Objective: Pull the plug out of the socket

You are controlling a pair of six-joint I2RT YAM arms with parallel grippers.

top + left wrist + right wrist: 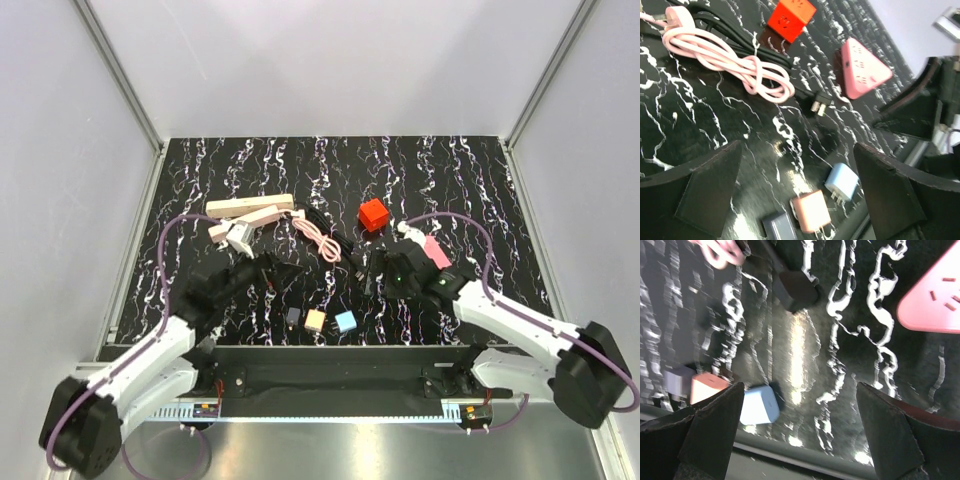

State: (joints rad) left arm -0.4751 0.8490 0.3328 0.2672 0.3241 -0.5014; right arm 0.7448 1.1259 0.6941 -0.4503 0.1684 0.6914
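L jaws + R jaws spread wide, empty. Socket (250,206): long narrow cream-beige bar; white plug (238,239) near.

Ahead and left of my left gripper (275,270) lie the white plug (239,239) and cream socket (250,207), while my right gripper (378,268) has the pink triangular block (436,250) just beside it.
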